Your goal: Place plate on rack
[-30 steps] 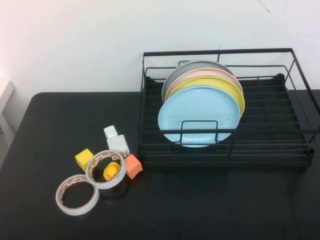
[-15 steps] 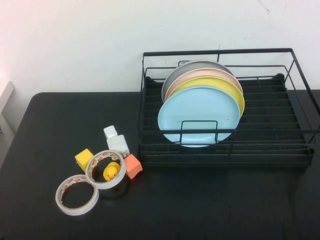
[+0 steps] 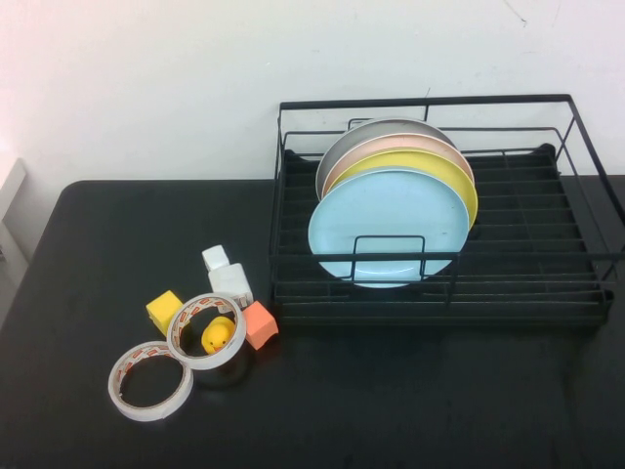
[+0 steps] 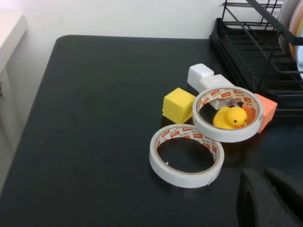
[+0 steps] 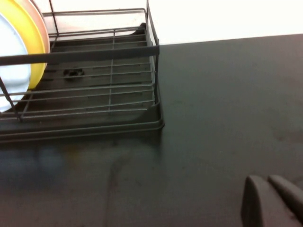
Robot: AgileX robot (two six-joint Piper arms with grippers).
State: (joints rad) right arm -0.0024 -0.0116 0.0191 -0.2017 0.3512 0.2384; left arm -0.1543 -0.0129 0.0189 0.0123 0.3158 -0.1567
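Observation:
The pale light-blue plate (image 3: 389, 225) stands upright at the front of a row of plates inside the black wire rack (image 3: 586, 256), with yellow, pink and grey plates behind it. A sliver of the blue plate (image 5: 10, 80) and the rack (image 5: 113, 85) also show in the right wrist view. Neither arm appears in the high view. My left gripper (image 4: 265, 182) is shut and empty, held well above the table. My right gripper (image 5: 267, 184) is shut and empty above bare table, to the right of the rack.
Left of the rack lie two white tape rolls (image 3: 150, 380) (image 3: 207, 330), one ringing a yellow rubber duck (image 3: 219, 335). A yellow cube (image 3: 164, 311), an orange block (image 3: 260, 324) and a white block (image 3: 225, 272) sit beside them on the black table (image 3: 410, 391).

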